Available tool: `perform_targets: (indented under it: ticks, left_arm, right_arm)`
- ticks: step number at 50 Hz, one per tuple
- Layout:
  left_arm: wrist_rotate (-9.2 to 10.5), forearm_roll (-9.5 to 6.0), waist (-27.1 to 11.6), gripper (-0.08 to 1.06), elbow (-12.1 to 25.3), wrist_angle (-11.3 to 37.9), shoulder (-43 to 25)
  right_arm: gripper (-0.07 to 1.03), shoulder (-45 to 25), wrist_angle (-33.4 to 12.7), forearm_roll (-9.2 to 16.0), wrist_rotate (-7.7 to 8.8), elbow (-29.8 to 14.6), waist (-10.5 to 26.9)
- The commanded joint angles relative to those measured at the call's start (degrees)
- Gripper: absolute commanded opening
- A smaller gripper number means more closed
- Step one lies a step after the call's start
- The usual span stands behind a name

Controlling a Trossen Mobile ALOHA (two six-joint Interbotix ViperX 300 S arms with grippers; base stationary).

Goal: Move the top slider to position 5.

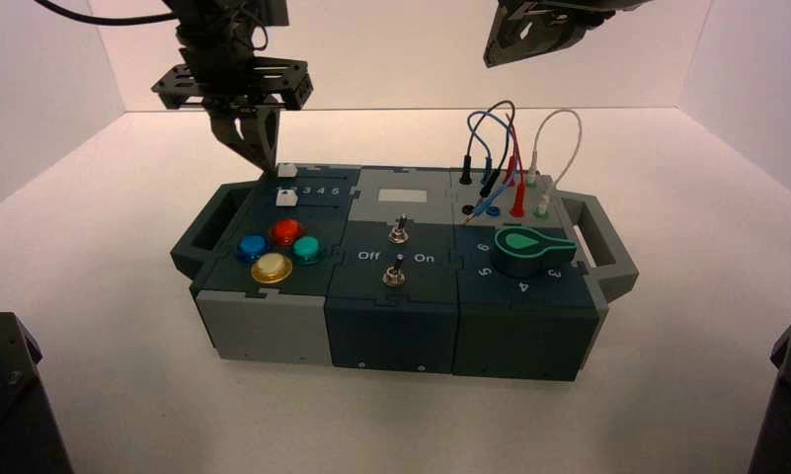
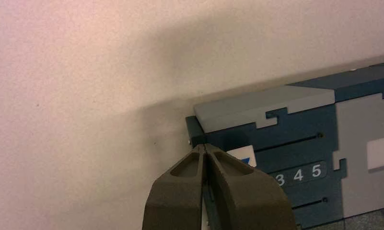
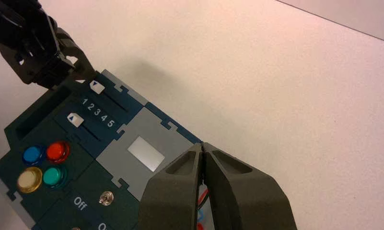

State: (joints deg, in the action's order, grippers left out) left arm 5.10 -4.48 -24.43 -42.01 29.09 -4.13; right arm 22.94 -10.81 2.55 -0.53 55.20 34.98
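From above, the left gripper (image 1: 254, 148) hangs just behind the box's (image 1: 391, 326) far left corner, beside the top slider (image 1: 286, 170). Its wrist camera shows its fingers (image 2: 228, 182) pressed together, the slider (image 2: 242, 155) at the low end, away from position 5 (image 2: 316, 170). The right wrist view shows the right gripper (image 3: 204, 148) likewise closed, held aloft.

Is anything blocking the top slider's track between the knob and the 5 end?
Nothing visible. The top slider sits near the 1 end and its slot runs bare toward the 5. The shut left gripper is beside the knob, at the box's corner.
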Motion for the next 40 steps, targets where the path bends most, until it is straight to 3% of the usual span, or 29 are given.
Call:
perform_targets:
  ticks: [1,40]
  left_arm:
    - [0.44,-0.09,-1.2,-0.03,1.7,-0.4,0.3]
    - [1.23,-1.32,-5.9,-0.03,3.3,0.0,-3.4]
  right_arm:
    - [-0.02,0.6,0.3,-0.1,0.09,-1.3,0.4]
    - [-0.02,0.6,0.4,-0.2,0.18,-1.2,0.4]
